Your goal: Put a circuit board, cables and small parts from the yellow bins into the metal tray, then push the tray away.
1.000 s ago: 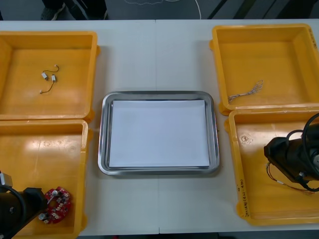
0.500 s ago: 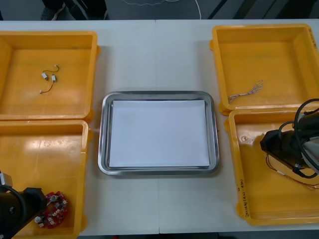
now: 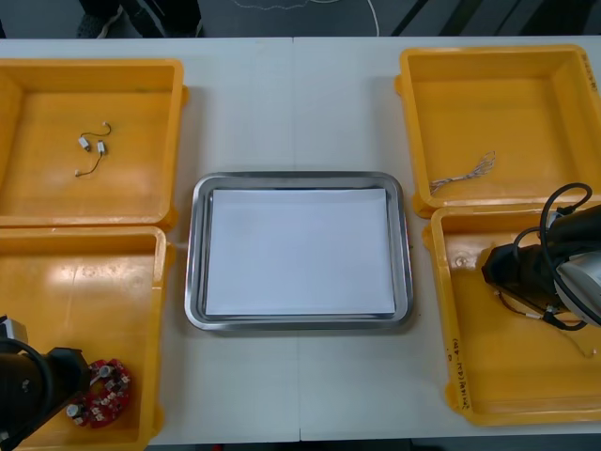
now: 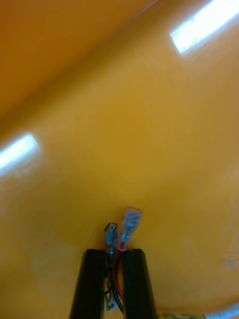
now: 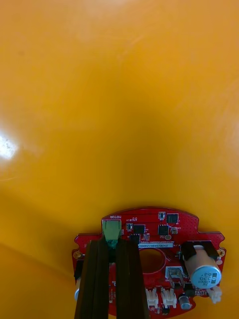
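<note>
We hold the circuit board (image 5: 159, 234) by a connector in left gripper (image 5: 113, 244), near-left of metal tray (image 3: 300, 176): looks stiff, light, fragile; right gripper (image 4: 114, 253) opens around limp cable (image 4: 130, 222) ends.

My front camera looks steeply down on the counter (image 3: 296, 103); each wrist camera peers close along its jaws at a bin floor (image 4: 124, 124); front and left wrist share the circuit board (image 3: 108, 395).

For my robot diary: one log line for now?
left gripper: shut on circuit board, near-left bin | right gripper: opening around cable, near-right bin | metal tray: white inside
</note>
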